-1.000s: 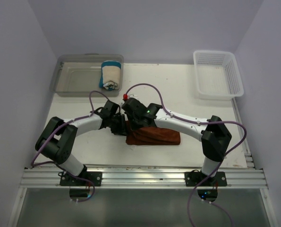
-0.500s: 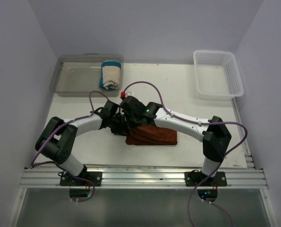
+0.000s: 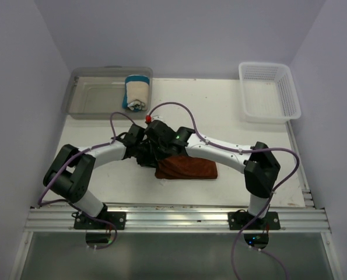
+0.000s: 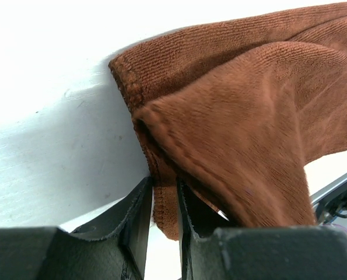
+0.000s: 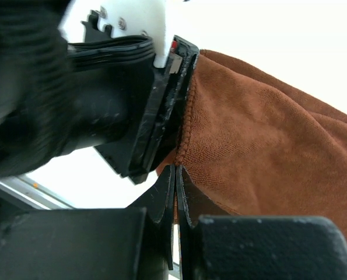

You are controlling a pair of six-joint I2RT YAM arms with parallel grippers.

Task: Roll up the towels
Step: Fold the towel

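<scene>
A: What has changed on the worktop [image 3: 231,116]?

B: Starting at the left, the cream towel [image 3: 137,93] sits bundled at the right end of the clear bin [image 3: 94,98], unmoved. The left gripper [image 4: 164,192] has its jaws a narrow slit apart, around the hem of the rust-brown towel [image 3: 188,168]. That towel lies near the front middle of the worktop. Its right end has drawn in leftward over the last second, so the bundle is shorter. The right gripper [image 5: 176,175] has its jaws pressed fully together, apparently nipping the same hem.

A: So the roll is advancing?

B: I judge so. This second towel is gathering but isn't finished.

A: Anything unclear?

B: From above, both wrists cover the towel's left end, so I cannot tell how tight the roll is. The white basket [image 3: 269,90] stands well apart at far right.
</scene>
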